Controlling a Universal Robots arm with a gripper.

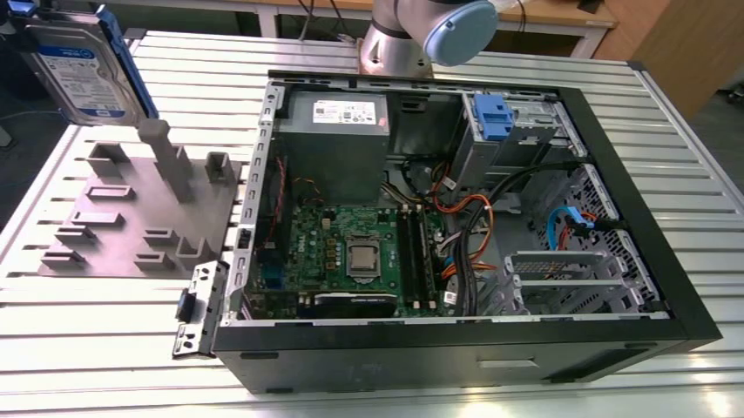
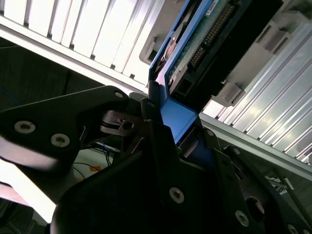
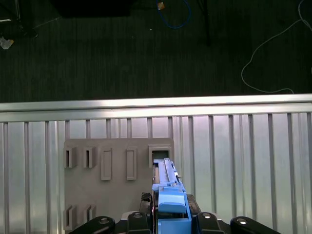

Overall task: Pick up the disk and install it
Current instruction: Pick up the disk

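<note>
Clamping the disk point(image 1: 84, 65) by its frame point(image 2: 178, 119), the gripper point(image 3: 171, 214) held it upright at the exterior view's ten o'clock, seemingly to clear the rack point(image 1: 117, 209).

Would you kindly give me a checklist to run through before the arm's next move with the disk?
1. Grasp: gripper shut on the disk, jaws flanking its blue frame: ok.
2. Disk raised clear of the grey fixture plate, judged from the exterior view: ok.
3. Computer case open on top: ok.
4. Drive cage beside the blue latch free: cannot tell.
5. Cables clear of that cage: cannot tell.
</note>
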